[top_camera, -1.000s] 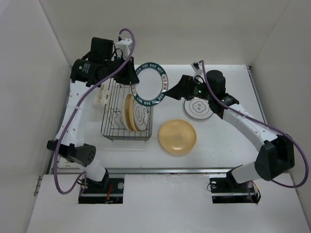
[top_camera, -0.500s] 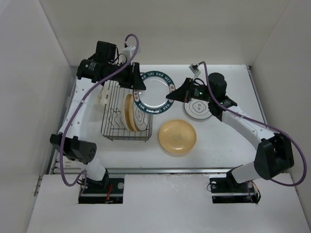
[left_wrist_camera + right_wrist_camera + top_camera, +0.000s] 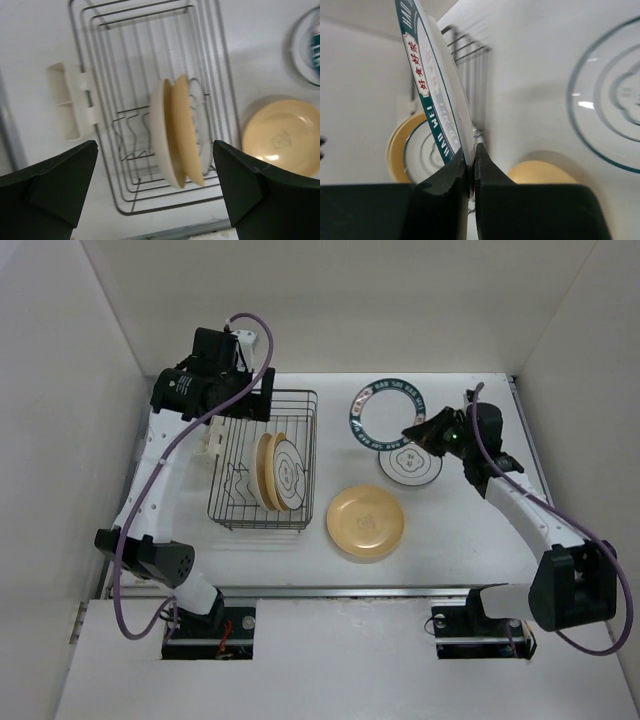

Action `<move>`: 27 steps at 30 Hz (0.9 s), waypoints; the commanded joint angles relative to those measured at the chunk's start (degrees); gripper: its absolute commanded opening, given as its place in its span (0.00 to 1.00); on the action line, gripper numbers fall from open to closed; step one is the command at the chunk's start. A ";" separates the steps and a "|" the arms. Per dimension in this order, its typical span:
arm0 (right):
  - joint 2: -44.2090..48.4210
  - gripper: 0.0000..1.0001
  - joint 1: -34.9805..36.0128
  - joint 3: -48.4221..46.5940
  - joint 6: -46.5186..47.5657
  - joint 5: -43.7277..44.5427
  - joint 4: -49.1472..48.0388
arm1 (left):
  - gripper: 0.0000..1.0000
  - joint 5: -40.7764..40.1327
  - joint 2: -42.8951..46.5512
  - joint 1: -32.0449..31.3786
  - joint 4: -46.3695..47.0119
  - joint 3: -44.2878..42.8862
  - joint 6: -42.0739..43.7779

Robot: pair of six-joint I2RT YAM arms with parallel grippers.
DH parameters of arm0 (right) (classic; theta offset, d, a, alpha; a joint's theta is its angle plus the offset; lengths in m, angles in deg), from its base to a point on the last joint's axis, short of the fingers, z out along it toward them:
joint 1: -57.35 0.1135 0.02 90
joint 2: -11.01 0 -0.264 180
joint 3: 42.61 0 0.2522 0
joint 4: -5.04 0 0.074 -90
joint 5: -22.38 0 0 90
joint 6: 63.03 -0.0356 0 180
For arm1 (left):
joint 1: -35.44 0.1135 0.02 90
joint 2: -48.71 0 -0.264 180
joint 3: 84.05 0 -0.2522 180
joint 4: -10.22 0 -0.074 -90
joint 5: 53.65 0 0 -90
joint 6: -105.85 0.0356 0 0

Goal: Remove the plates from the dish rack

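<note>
Step in hand: carrying the green-rimmed plate (image 3: 388,412) from the dish rack (image 3: 228,490) to the table (image 3: 460,540). Your right gripper (image 3: 471,157) has its jaws pinching that plate's rim and holds it tilted over the far side of the table, just beside the white plate (image 3: 410,466) lying flat there. Your left gripper (image 3: 154,144) hangs over the rack with jaws spread wide, gripping nothing. Upright plates (image 3: 175,135) stand in the dividers, and a yellow plate (image 3: 366,522) lies beside the rack. Next, in my judgement: level the held plate, set it down and release.
</note>
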 commanded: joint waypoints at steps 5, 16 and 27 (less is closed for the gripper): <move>-3.53 0.00 -4.71 1.04 -2.19 14.28 10.33 | 1.00 -14.55 -2.34 0.11 -4.02 5.79 3.02; -9.53 0.00 -4.72 1.57 0.01 21.31 13.76 | 1.00 -15.95 -3.57 0.11 -2.96 11.07 3.02; -13.23 0.86 -5.25 -1.16 4.14 25.27 21.05 | 1.00 -15.43 -4.18 0.11 -2.44 13.88 3.02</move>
